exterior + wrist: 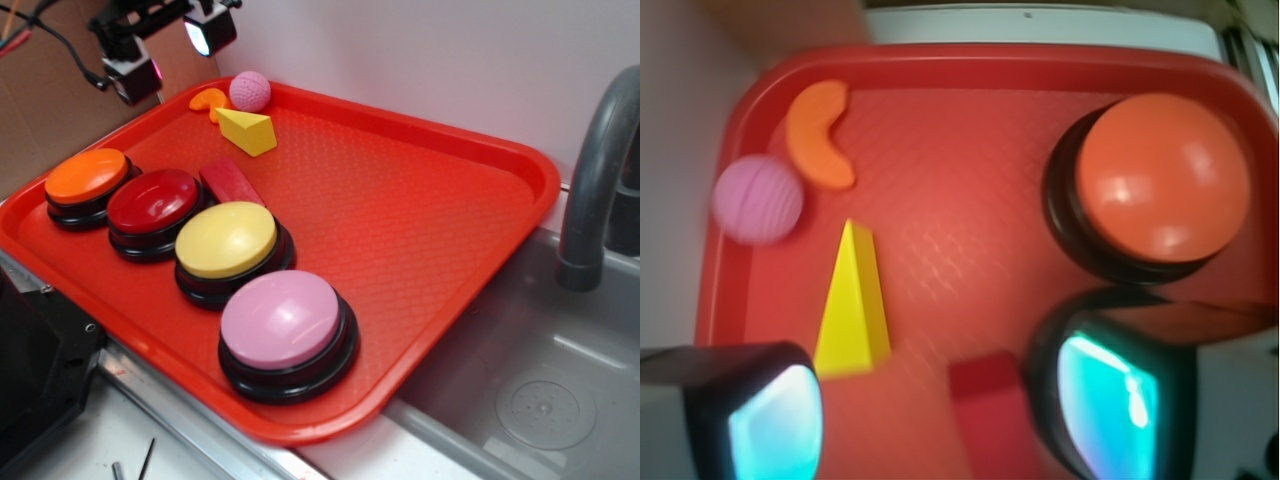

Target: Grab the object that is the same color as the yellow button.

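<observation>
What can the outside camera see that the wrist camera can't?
Only the exterior view shows the yellow button, the pink button, the dark red button and the grey faucet.

Only the wrist view shows the end effector pads close up, open.

Both show the yellow wedge, orange crescent, pink ball, orange button, red block and tray.
</observation>
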Available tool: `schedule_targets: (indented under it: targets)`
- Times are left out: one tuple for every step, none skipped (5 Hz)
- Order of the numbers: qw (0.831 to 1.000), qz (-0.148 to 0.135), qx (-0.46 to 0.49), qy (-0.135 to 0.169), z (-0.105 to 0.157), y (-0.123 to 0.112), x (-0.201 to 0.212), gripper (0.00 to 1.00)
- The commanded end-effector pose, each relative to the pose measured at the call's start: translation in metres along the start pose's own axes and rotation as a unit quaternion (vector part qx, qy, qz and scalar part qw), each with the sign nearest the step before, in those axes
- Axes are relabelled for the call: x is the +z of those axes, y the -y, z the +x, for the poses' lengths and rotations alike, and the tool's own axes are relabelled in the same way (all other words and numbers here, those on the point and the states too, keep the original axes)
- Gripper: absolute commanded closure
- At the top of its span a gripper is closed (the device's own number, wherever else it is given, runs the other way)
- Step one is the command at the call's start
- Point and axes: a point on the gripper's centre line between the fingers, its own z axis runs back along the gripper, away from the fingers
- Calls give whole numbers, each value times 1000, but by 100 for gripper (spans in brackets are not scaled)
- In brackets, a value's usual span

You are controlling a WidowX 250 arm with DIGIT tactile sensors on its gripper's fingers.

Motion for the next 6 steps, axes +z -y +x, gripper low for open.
schedule_targets:
  targets:
    - [999,-19,19,37,8,18,-18,0]
    - [999,-5,12,49,3,23,-37,0]
    - [998,-16,41,39,9,24,-56,0]
    - [999,-19,43,12,5,22,-59,0]
    - [997,-6,50,50,0,14,-68,0]
    - [998,5,49,28,-3,8,-72,0]
